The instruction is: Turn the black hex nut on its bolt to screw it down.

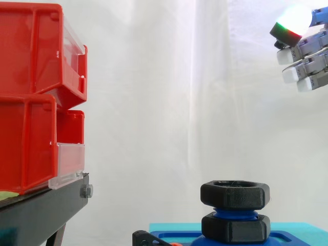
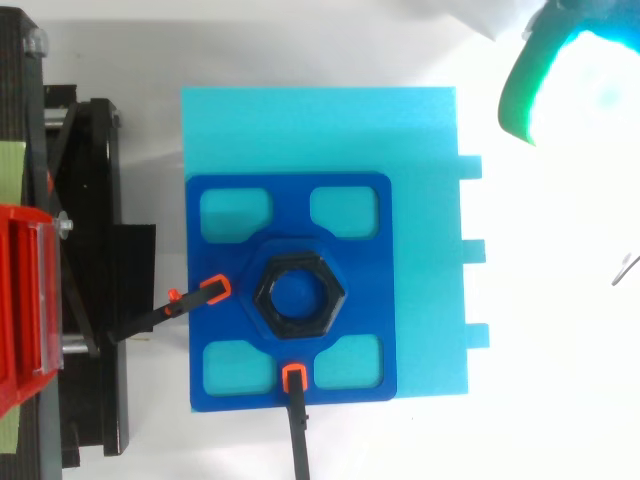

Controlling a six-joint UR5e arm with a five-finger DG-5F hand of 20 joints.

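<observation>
Black hex nut (image 1: 234,193) on blue bolt (image 1: 234,213), hand (image 1: 309,62) high above, well apart

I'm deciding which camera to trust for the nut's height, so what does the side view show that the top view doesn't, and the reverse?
Side view: the black hex nut sits above a second nut, blue bolt thread between them, and the hand hangs well above both. Top view: the blue plate has four cut-outs, and two orange-tipped clamps grip its left and lower edges. Both: the black hex nut, the cyan base, the red bins, and the hand off to one side, touching nothing.
</observation>
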